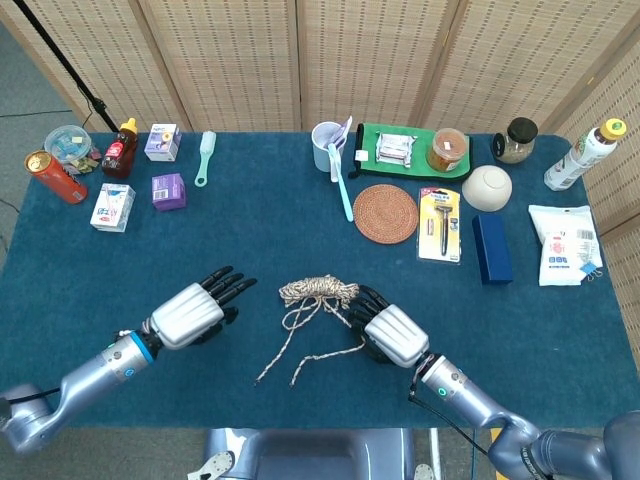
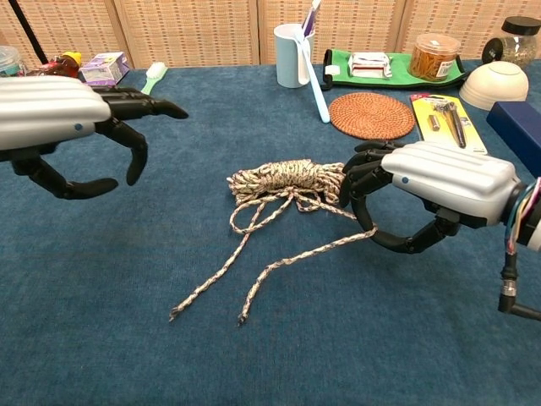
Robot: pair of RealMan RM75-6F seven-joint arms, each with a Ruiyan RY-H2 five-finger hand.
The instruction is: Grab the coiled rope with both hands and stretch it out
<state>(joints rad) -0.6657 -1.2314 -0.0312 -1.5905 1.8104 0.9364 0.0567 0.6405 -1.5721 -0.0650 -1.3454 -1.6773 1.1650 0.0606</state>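
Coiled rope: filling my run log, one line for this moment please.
coiled rope: on table | right robot hand: fingers at coil end | left robot hand: open, apart from rope
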